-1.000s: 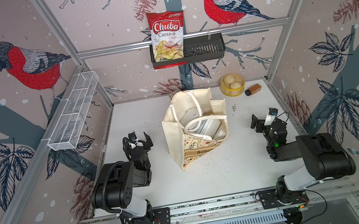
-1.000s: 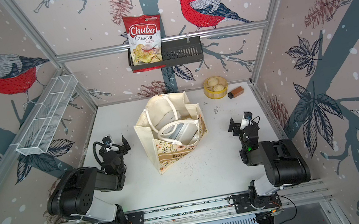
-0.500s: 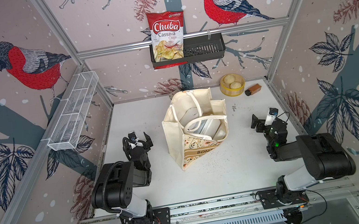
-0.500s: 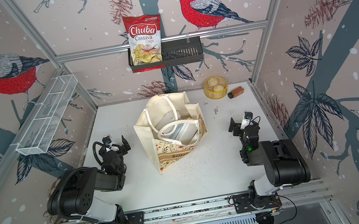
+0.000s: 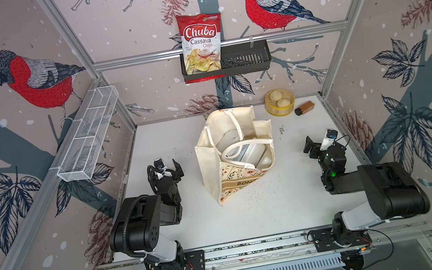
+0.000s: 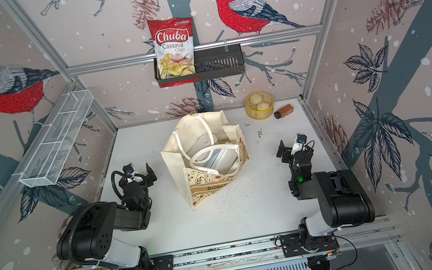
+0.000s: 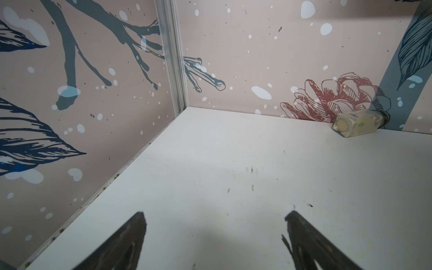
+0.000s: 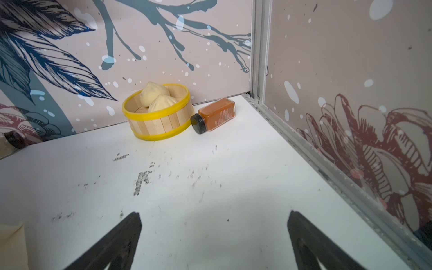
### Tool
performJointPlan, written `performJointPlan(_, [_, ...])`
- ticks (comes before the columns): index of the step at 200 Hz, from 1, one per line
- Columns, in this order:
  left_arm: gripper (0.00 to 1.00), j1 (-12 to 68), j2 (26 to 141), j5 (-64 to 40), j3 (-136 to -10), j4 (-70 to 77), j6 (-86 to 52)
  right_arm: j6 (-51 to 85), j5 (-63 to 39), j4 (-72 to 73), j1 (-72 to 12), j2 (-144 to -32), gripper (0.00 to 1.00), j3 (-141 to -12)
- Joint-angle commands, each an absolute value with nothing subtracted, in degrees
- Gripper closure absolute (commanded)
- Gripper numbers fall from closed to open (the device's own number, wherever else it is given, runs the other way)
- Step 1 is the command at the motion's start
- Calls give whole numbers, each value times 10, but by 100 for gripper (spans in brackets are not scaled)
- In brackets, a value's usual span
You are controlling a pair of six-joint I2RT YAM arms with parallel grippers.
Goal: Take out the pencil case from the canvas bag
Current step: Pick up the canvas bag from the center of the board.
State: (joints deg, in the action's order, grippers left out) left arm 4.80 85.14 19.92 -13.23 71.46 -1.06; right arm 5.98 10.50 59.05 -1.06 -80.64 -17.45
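Observation:
The canvas bag [image 5: 208,169] [image 6: 175,174] stands mid-table in both top views, its mouth open, one handle loop [image 5: 243,146] lying across the opening. Inside lies a pale grey-white pencil case [image 5: 253,153] [image 6: 220,160], partly covered by that loop. My left gripper [image 5: 166,167] [image 6: 139,173] rests left of the bag, apart from it, open and empty. In the left wrist view the left gripper [image 7: 215,217] shows only bare table between its fingers. My right gripper [image 5: 320,144] [image 6: 293,148] [image 8: 214,217] rests right of the bag, also open and empty.
A wooden steamer basket [image 5: 278,110] [image 8: 163,126] with two buns and a brown spice jar [image 5: 304,107] [image 8: 217,114] sit at the back right. A clear bottle [image 7: 357,125] lies by the back wall. A chips bag [image 5: 202,44] hangs in a black wall basket; a wire shelf [image 5: 88,135] lines the left wall.

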Motion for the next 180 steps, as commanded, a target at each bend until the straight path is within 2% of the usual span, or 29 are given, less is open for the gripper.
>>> performJointPlan(1, [10,53,777,196,-178,595,3,62,153,449,-29,-768,1,-232])
performJointPlan(31, [14,53,659,181,-267,460,-18,86,123,326,-62,-734,4,-333])
performJointPlan(62, [19,57,637,76,-492,203,-68,128,86,154,-129,-731,6,-487])
performJointPlan(97, [21,109,716,-29,-767,-72,-109,192,4,-5,-203,-713,8,-611])
performJointPlan(135, [29,159,808,-122,-935,-238,-125,241,-67,-120,-274,-673,6,-676])
performJointPlan(158, [30,194,884,-127,-1041,-340,-104,263,-99,-196,-301,-662,5,-711])
performJointPlan(180, [29,217,958,-79,-1138,-437,-74,282,-101,-260,-322,-655,9,-731])
